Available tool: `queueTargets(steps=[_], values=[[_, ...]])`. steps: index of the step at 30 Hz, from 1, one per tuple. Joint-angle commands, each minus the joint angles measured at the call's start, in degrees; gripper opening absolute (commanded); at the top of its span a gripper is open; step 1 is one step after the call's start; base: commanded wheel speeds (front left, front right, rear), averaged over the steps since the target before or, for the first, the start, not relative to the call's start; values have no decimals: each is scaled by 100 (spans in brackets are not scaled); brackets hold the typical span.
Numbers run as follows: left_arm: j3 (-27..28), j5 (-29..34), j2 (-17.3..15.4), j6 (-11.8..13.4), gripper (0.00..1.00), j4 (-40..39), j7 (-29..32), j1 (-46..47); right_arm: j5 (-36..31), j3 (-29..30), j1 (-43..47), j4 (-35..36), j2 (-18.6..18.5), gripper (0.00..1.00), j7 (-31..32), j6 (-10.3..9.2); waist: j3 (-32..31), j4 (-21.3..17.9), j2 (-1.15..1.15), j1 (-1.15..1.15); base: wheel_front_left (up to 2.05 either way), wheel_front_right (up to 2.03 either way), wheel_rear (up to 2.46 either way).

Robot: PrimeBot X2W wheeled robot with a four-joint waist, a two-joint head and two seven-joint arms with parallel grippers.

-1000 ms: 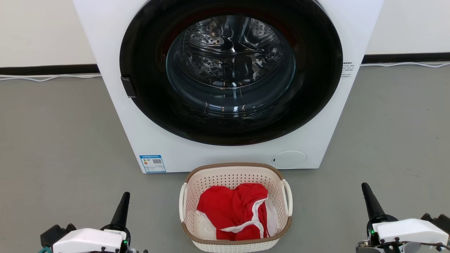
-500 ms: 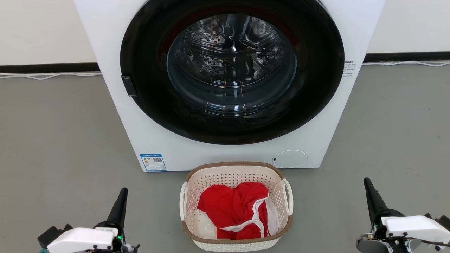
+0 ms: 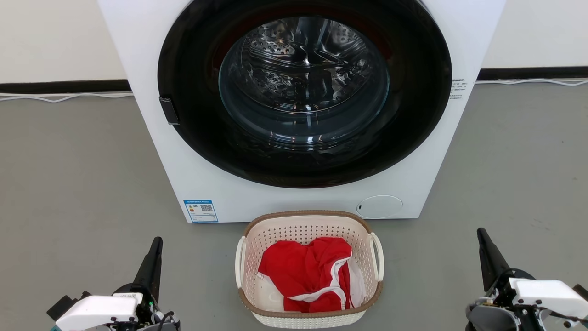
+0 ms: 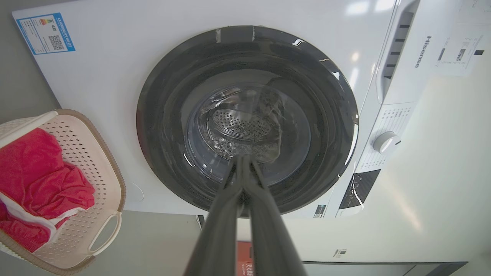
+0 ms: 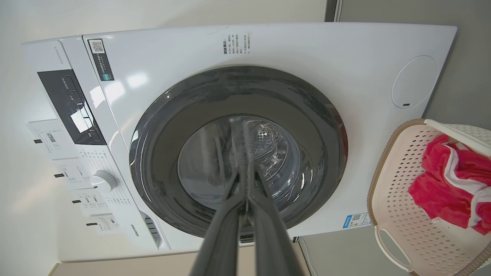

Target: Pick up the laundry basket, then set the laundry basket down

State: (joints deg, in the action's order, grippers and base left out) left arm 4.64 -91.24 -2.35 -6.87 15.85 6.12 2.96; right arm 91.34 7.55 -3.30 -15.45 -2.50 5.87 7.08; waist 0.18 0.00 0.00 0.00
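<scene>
a grey floor [image 3: 69,184] spreads across the head view, and on it stands a white washer [image 3: 275,202] with its back towards a pale wall. most of the washer's front is taken by a round dark door [image 3: 303,82] with a glass centre, through which a shiny perforated drum shows. the laundry basket [image 3: 303,228] sits on the floor just in front of the washer, below the door, upright, roughly midway between the two arms and well apart from both. a crumpled red cloth [image 3: 298,271] with white trim lies inside it, below the brown rim. the left gripper [image 3: 157,243] rises at the lower left of the head view and the right gripper [image 3: 482,236] at the lower right, each pointing towards the washer. in the wrist views the left gripper's fingers [image 4: 230,199] and the right gripper's fingers [image 5: 226,218] meet at their tips, pressed together with nothing between them. a round white cover [image 3: 379,207] sits low on the washer's front to the right, and a small blue label [image 3: 200,211] low to the left.
</scene>
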Motion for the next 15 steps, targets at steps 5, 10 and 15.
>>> queueTargets(steps=[5,10,15], values=[[190,-91,-53,-62,0,-178,38,323,85,-105,-288,143,-38,0,60,41,0,0,0,0,0,0,0],[190,-92,-53,-62,0,-178,38,323,85,-105,-288,143,-38,0,60,41,0,0,0,0,0,0,0],[189,-92,-53,-62,0,-179,37,323,85,-105,-288,143,-38,0,60,41,0,0,0,0,0,0,0]])
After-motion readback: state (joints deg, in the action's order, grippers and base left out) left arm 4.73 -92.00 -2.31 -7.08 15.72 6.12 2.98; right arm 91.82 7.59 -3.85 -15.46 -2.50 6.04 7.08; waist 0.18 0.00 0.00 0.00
